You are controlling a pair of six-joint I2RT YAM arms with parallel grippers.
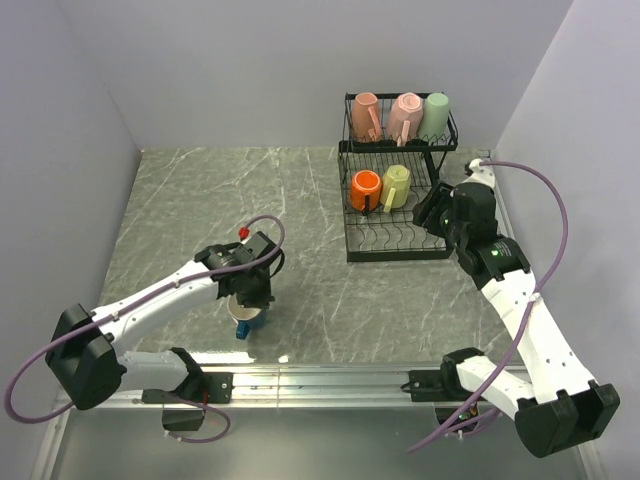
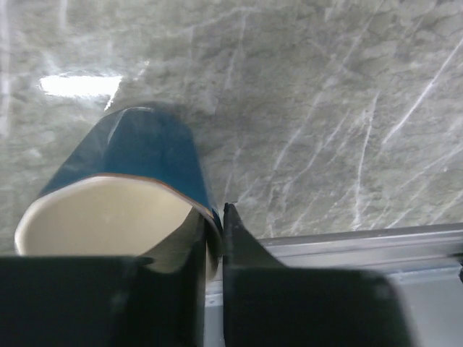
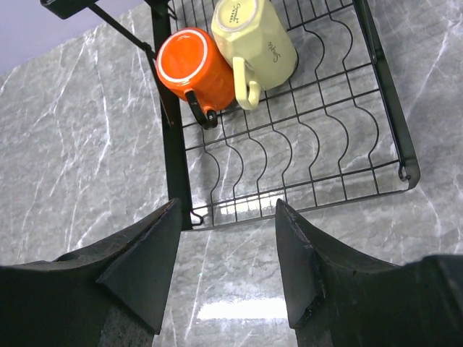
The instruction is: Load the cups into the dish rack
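The black wire dish rack (image 1: 395, 246) stands at the back right. Its upper basket holds two pink mugs (image 1: 366, 112) (image 1: 405, 112) and a pale green mug (image 1: 436, 110). Its lower shelf (image 3: 304, 152) holds an orange mug (image 1: 365, 188) (image 3: 194, 66) and a pale yellow mug (image 1: 397, 184) (image 3: 255, 40). My left gripper (image 1: 248, 300) (image 2: 214, 220) is shut on the rim of the blue mug (image 1: 247, 320) (image 2: 137, 163), near the table's front edge. My right gripper (image 1: 432, 212) (image 3: 226, 271) is open and empty, just right of the rack's lower shelf.
A metal rail (image 1: 330, 378) runs along the near table edge, also in the left wrist view (image 2: 347, 242). Pale lavender walls close in the left, back and right. Bare marble tabletop (image 1: 200, 200) lies left of the rack.
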